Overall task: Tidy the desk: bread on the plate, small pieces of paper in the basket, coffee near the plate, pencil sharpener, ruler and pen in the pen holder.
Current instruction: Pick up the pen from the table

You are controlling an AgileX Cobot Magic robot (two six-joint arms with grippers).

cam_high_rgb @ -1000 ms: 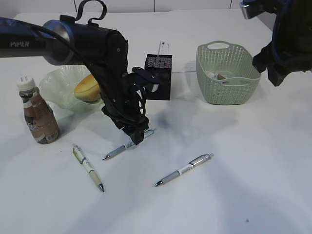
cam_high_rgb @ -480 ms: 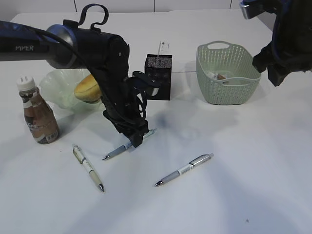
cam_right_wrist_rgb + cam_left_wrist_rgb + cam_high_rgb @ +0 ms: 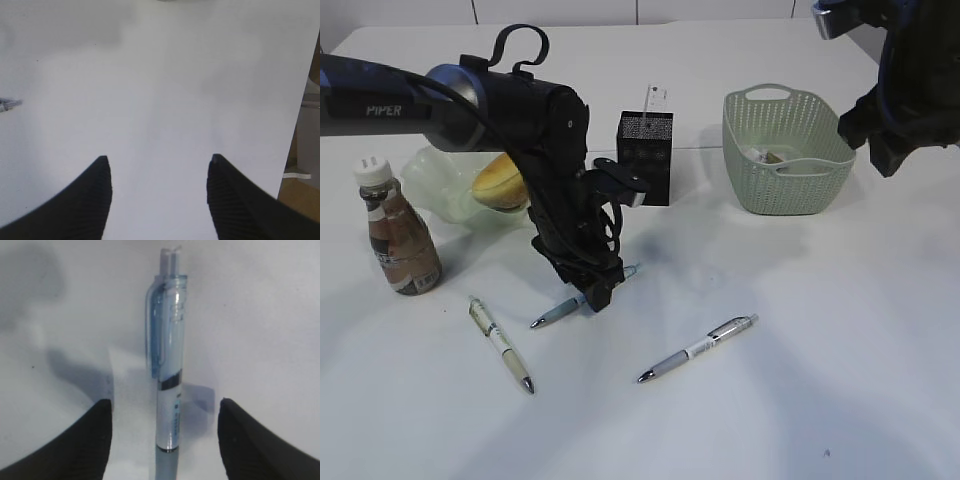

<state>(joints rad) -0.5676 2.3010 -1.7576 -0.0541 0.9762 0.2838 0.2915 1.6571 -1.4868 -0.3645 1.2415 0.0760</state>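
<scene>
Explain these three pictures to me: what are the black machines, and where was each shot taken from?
They are two robot arms over a white desk. One picture looks at the desk from outside; the others come from cameras on each wrist. The left gripper is low over a blue pen, its fingers open on either side, gripping nothing yet. The right gripper hangs open over bare desk. Also there: two more pens, a coffee bottle, bread on a green plate, a black pen holder and a basket.
</scene>
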